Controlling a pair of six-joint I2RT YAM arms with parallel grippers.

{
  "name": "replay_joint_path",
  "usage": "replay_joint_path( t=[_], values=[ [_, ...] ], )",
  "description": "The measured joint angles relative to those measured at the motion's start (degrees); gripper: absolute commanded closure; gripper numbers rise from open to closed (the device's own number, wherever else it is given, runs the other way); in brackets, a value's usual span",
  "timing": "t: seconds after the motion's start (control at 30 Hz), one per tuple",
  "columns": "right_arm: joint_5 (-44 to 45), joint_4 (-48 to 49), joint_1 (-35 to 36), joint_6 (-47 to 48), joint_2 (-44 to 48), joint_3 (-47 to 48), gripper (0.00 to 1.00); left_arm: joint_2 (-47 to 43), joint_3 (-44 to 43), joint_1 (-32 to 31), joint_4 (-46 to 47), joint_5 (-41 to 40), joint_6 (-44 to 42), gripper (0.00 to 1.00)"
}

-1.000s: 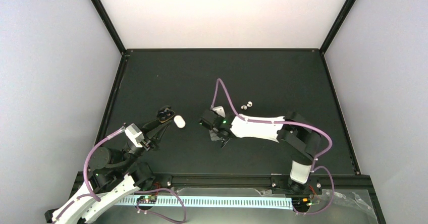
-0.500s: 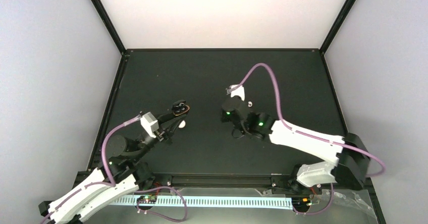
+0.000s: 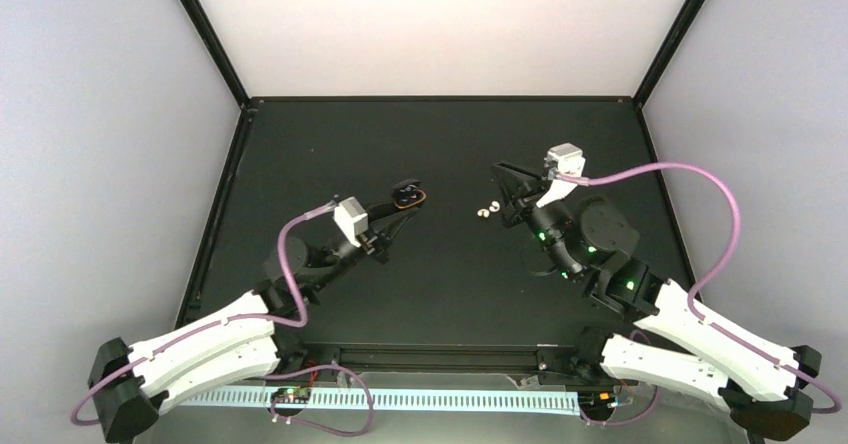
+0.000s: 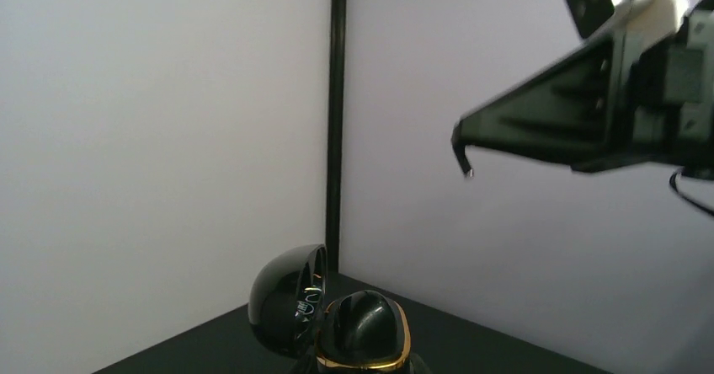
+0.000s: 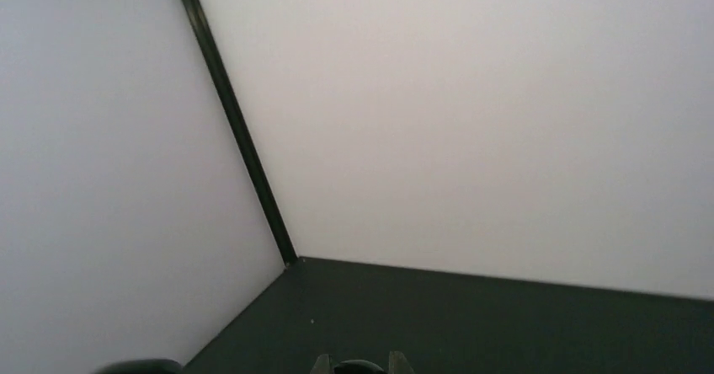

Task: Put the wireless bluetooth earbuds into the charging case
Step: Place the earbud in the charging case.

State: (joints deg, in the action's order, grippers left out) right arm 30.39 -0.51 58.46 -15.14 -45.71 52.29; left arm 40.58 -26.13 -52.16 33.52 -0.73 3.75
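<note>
Your left gripper (image 3: 401, 204) is clamped on the black charging case (image 3: 408, 193), left of the table's middle. In the left wrist view the case (image 4: 362, 336) sits at 6 o'clock with a gold rim, and its lid (image 4: 285, 311) is swung open toward 9 o'clock.

Your right gripper (image 3: 500, 171) hangs right of centre, at about 3 o'clock from the case, with its fingertips pointing toward 10 o'clock. Its jaws are drawn almost together. In the right wrist view nothing is pinched between them at the bottom edge.

The white earbuds (image 3: 487, 209) lie as a pair on the table, just beside each other. They are between the two grippers, at about 6 o'clock from the right fingertips and apart from the case.

The table (image 3: 440, 134) is matte black with a black frame around it. A white back wall (image 3: 440, 24) stands at 12 o'clock, and pale grey side walls (image 3: 90, 164) close in at 9 and 3 o'clock. Black posts (image 3: 205, 34) rise from the far corners. At 6 o'clock a black rail (image 3: 440, 352) runs along the near edge.
</note>
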Motion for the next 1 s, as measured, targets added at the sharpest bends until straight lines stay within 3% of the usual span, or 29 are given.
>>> replay_joint_path(
  t=[0.23, 0.57, 1.0],
  values=[
    [-9.79, 3.48, 0.02, 7.13, 2.51, 0.07, 0.99, 11.08, -1.66, 0.0, 10.34, 6.8, 0.33, 0.99],
    [-23.69, 9.46, 0.02, 12.37, 2.45, 0.07, 0.99, 17.7, -5.68, 0.0, 18.21, 13.49, 1.4, 0.98],
    [-26.8, 12.5, 0.94, 16.0, -0.15, -1.18, 0.99, 19.56, -6.95, 0.0, 20.24, 15.87, 5.11, 0.98]
  ],
)
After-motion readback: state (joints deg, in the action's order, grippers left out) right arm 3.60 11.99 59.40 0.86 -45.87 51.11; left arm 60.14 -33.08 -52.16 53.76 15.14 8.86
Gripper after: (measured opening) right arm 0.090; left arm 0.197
